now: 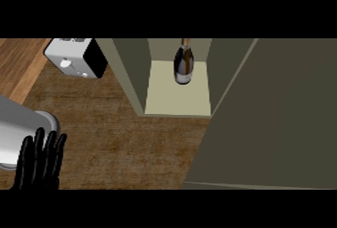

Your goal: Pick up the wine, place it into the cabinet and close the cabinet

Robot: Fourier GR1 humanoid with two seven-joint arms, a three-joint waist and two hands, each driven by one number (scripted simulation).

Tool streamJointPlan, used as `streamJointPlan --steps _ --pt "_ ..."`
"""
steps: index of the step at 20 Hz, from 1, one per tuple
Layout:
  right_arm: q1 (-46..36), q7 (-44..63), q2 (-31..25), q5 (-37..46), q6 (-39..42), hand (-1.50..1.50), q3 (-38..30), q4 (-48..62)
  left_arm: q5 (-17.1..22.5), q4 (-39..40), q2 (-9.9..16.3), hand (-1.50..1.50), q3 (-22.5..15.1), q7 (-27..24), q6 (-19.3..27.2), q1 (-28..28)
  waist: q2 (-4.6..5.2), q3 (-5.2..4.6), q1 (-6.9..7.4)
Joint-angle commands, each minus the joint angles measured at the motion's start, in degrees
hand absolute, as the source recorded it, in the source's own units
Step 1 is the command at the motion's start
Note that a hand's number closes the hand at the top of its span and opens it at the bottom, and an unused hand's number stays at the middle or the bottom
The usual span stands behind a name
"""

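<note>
The wine bottle, dark with a brownish neck, stands upright inside the cabinet on its pale shelf, toward the back. The cabinet door is a large olive panel filling the right side of the view, swung partway over the opening. My left hand shows at the lower left, fingers straight and pointing up, well apart from the cabinet and holding nothing. My right hand is not visible anywhere; the door covers that side.
A white and black appliance stands on the brown counter at the upper left, next to the cabinet's left wall. A lighter wooden strip runs along the far left.
</note>
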Motion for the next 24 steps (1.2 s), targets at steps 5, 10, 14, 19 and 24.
streamJointPlan --steps 5,10,14,19,24 --pt "-12.96 3.96 6.9 1.97 -10.28 1.5 14.02 3.84 6.14 -2.79 4.69 -1.5 7.0 -1.69 -7.91 6.51 0.04 -0.08 1.36" --pt "-27.43 4.43 7.0 1.03 -21.76 1.5 10.79 10.52 9.67 -1.55 7.72 -1.5 12.41 -1.53 -13.26 7.48 0.5 -0.08 1.62" --pt "-37.04 4.37 6.93 -1.21 -28.69 1.5 10.71 15.39 12.04 0.67 8.78 -1.5 15.66 -2.04 -17.39 8.49 0.48 -0.1 1.54" --pt "-50.29 3.68 7.0 -7.29 -34.49 1.5 4.47 26.97 14.51 -0.87 10.92 -1.5 19.31 -1.69 -21.0 9.58 0.67 -0.08 3.4" --pt "-65.28 -0.22 7.09 -15.32 -36.97 1.5 1.19 41.96 17.35 1.36 12.01 -1.5 23.21 -1.21 -24.82 8.92 1.0 0.01 3.4"
